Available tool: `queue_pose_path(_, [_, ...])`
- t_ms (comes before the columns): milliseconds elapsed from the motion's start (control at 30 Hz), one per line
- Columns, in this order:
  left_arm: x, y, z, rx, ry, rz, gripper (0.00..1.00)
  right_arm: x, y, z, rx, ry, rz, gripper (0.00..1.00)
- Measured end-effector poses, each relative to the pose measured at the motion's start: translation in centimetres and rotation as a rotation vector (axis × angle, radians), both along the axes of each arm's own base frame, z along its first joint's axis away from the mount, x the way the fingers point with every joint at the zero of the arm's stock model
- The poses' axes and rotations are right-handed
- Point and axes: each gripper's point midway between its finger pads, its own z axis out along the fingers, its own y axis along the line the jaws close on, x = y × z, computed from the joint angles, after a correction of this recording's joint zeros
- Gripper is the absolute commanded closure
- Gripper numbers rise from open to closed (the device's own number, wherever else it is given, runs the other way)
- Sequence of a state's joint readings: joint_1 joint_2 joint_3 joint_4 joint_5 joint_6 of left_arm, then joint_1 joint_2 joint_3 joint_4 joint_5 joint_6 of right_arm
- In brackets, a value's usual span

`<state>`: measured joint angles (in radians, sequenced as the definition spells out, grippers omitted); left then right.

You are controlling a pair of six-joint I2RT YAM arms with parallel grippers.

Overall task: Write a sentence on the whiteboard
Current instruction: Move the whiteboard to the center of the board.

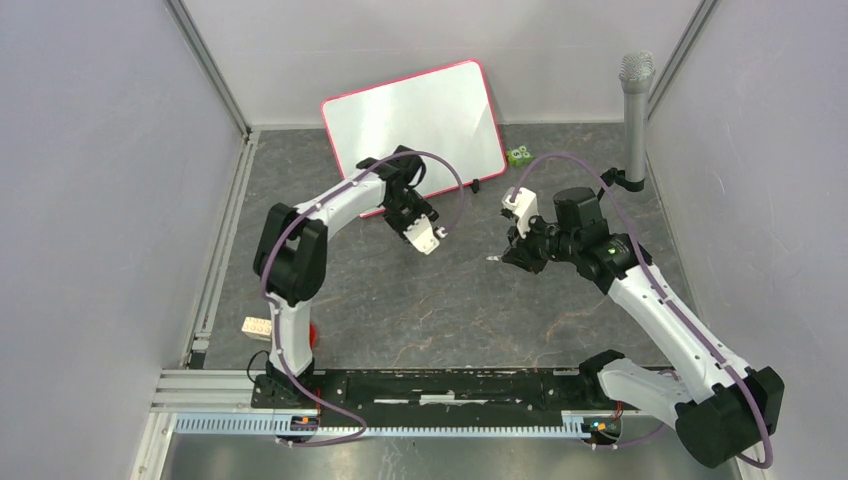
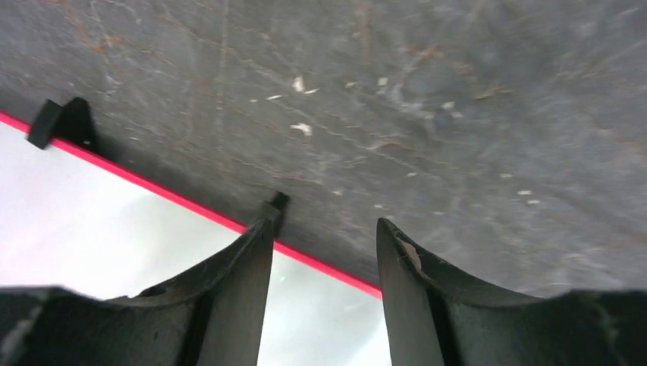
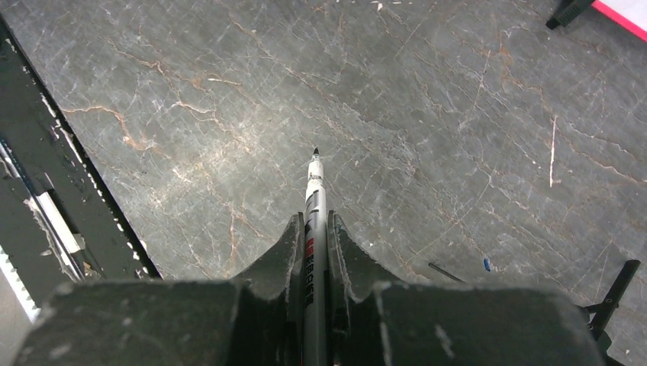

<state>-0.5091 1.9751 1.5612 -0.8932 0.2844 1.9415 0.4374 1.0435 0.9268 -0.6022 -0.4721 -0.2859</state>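
The whiteboard (image 1: pixel 415 115) with its red-pink frame lies tilted at the back centre, and its white face is blank; no sentence shows on it. My left gripper (image 1: pixel 392 210) is open and empty over the board's near edge. In the left wrist view the gripper (image 2: pixel 324 221) straddles the red frame, with the board (image 2: pixel 91 221) at lower left and a black foot (image 2: pixel 57 122) beside it. My right gripper (image 1: pixel 512 255) is shut on a grey marker (image 3: pixel 313 183) with its tip bare, held over the stone floor right of the board. A corner of the board (image 3: pixel 629 9) shows in the right wrist view.
A small green object (image 1: pixel 518 156) lies by the board's right corner. A grey post with a mesh top (image 1: pixel 636 110) stands at the back right. A beige block (image 1: pixel 257 325) lies near the left arm's base. Walls close in both sides.
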Motion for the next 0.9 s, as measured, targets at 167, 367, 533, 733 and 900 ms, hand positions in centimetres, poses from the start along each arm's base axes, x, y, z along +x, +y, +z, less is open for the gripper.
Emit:
queue_pose_path(167, [2.8, -2.4, -0.6, 0.028, -0.071, -0.082, 0.46, 0.2, -0.6, -0.3, -0.001, 0.005, -0.021, 1.0])
queue_pose_path(367, [5.6, -3.2, -2.0, 0.089, -0.115, -0.099, 0.49, 0.4, -0.8, -0.1, 0.014, 0.009, -0.025, 1.0])
queue_pose_path(533, [6.6, -2.4, -3.8, 0.162, -0.119, -0.086, 0.59, 0.5, -0.9, -0.1, 0.021, 0.012, -0.029, 1.0])
queue_pose_path(733, [7.6, -2.3, -4.3, 0.208, -0.147, -0.102, 0.86, 0.5, -1.0, 0.0, 0.029, 0.016, -0.03, 1.0])
queue_pose_path(900, [7.1, -2.5, -4.5, 0.238, -0.173, -0.127, 0.95, 0.5, -1.0, 0.0, 0.031, 0.017, -0.028, 1.0])
